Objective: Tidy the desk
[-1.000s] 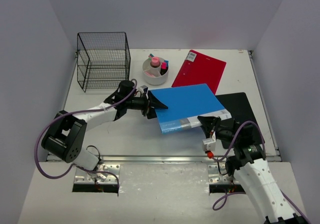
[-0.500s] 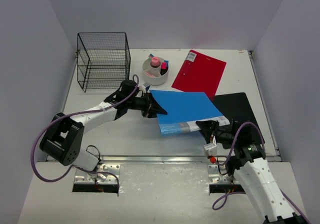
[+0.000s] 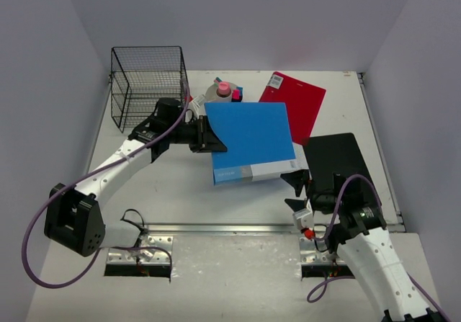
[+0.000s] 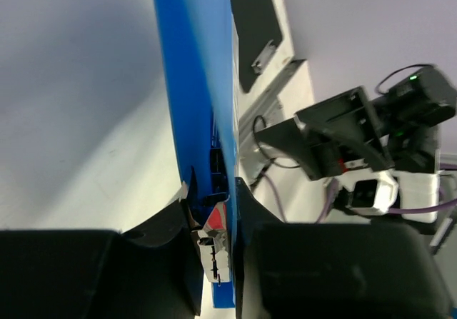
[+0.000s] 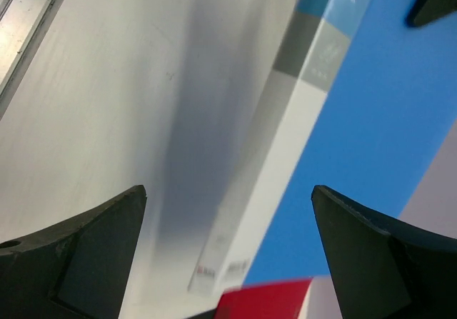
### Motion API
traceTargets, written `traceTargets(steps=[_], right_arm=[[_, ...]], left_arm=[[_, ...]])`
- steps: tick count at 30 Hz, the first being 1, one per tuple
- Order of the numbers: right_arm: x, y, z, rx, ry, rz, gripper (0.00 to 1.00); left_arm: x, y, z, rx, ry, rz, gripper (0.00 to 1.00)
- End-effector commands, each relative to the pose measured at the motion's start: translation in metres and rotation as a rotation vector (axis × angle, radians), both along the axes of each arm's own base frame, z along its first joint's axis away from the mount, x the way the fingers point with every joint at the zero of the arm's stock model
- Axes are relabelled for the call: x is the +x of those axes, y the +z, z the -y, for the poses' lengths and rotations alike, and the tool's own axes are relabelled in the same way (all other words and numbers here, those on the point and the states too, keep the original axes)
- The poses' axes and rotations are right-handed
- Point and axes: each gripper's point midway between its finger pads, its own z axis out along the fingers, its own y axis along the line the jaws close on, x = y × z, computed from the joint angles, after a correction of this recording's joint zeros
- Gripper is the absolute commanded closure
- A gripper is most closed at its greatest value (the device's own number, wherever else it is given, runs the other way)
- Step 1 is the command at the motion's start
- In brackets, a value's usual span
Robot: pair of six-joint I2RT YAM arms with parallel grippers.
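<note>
Your left claw (image 3: pixel 209 136) clenches the blue binder (image 3: pixel 248 138), tilted up over the middle of the desk (image 3: pixel 187 192). Your right claw (image 3: pixel 299 189) gapes, holding nothing, near the front edge. Sorting looks barely begun: red folder (image 3: pixel 295 102) and black folder (image 3: pixel 338 160) lie loose at right, wire basket (image 3: pixel 148 84) back-left. Pale lavender walls (image 3: pixel 238 19) enclose the off-white top.

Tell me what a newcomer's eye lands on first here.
The blue binder stands out over the desk, clamped at its left edge by the left gripper. The right gripper gapes open just near its lower right corner. A black wire basket sits at the back left.
</note>
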Motion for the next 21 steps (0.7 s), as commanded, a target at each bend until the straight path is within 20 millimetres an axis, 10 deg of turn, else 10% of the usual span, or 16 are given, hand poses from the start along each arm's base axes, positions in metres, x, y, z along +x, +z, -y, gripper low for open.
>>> traceTargets(steps=[1,13,21], right_arm=[[0.013,0.018,0.007,0.024,-0.122,-0.065,0.01],[0.077,0.112,0.017,0.226,-0.493,-0.353,0.04],[0.092,0.138,0.011,0.282,-0.53,-0.442,0.04]], left_arm=[[-0.002,0.031,-0.009,0.03,-0.105,0.207,1.0],[-0.025,0.048,-0.03,0.197,-0.377,0.539,1.0],[-0.034,0.041,-0.029,0.169,-0.394,0.515,1.0]])
